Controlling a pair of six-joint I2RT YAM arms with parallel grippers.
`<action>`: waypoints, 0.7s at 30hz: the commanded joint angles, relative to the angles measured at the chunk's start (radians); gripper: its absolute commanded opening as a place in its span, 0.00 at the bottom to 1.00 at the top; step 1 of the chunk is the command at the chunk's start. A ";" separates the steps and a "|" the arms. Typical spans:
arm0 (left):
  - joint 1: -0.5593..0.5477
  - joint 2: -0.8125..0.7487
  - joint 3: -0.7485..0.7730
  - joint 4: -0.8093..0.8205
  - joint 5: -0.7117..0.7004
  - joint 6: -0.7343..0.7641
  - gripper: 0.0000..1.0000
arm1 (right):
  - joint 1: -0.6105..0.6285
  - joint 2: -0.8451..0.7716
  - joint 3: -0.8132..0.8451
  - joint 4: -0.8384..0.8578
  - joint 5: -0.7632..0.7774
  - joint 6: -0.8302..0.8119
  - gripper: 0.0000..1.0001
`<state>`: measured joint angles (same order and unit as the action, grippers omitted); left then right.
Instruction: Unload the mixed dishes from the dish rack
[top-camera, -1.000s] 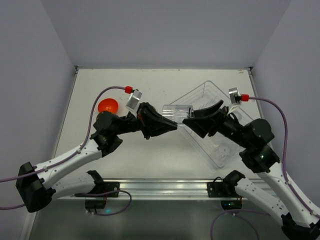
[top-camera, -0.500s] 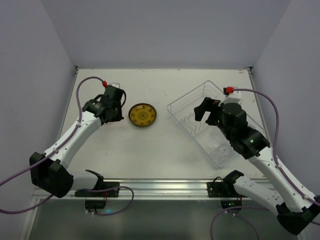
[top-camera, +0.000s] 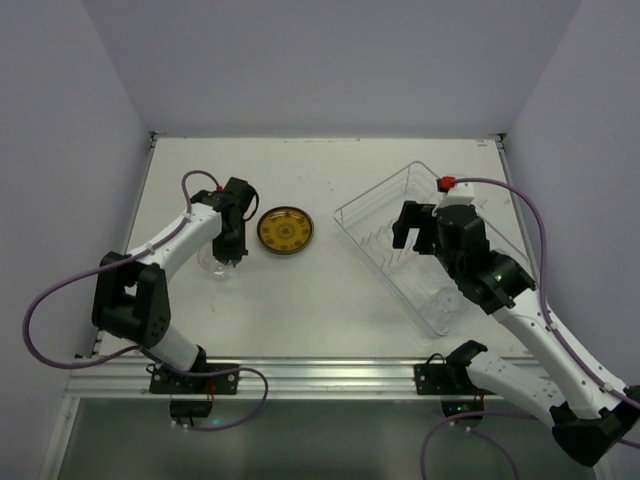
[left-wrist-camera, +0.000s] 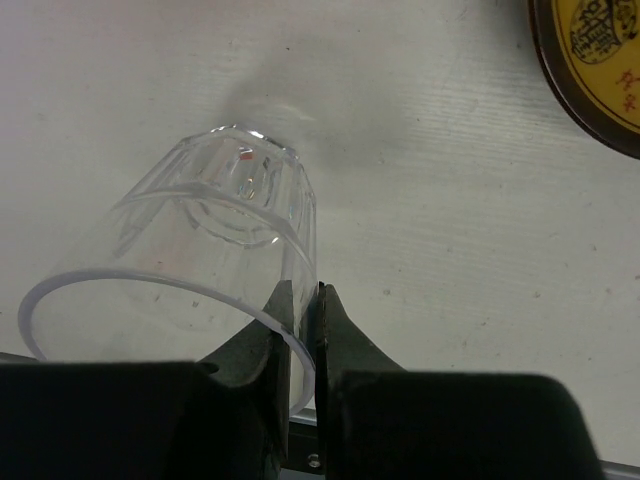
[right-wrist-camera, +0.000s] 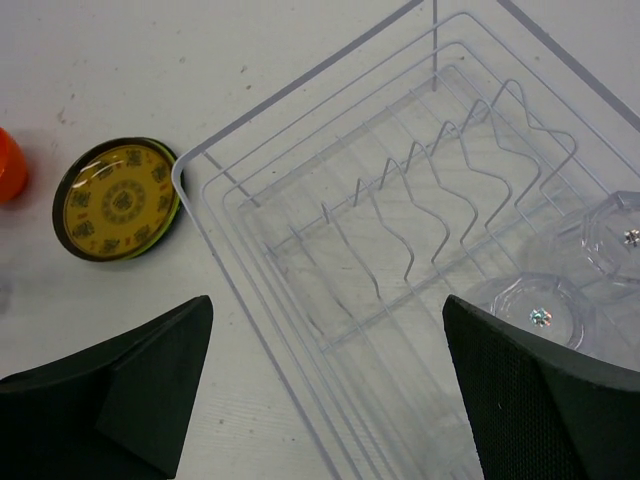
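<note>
My left gripper is shut on the rim wall of a small clear cup, which hangs tilted just above the table. In the top view this gripper and the cup are left of the olive-yellow patterned plate. The right gripper is wide open and empty above the dish rack, over the near end of its wire plate holder. Two clear cups stand upside down in the rack's right end. An orange bowl shows at the left edge of the right wrist view.
The rack lies diagonally on the right half of the table. The patterned plate lies flat just left of the rack's corner. Grey walls close in the left, far and right sides.
A second ago both grippers met at mid-table around a clear cup. Now the left gripper holds a cup at the left, and the right gripper has opened wide over the rack.
</note>
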<state>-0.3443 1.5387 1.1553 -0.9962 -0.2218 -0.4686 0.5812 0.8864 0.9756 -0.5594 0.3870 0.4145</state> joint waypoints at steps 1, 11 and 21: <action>0.037 0.046 -0.002 0.059 0.053 0.047 0.00 | -0.003 -0.040 -0.003 0.044 -0.048 -0.023 0.99; 0.067 0.083 -0.054 0.113 0.061 0.093 0.28 | -0.003 -0.056 -0.018 0.039 -0.092 -0.019 0.99; 0.067 -0.139 0.046 0.036 -0.025 0.078 0.90 | -0.003 -0.050 -0.003 -0.030 -0.117 0.013 0.99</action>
<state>-0.2871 1.5436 1.1137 -0.9268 -0.2127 -0.3981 0.5812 0.8375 0.9573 -0.5659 0.2771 0.4107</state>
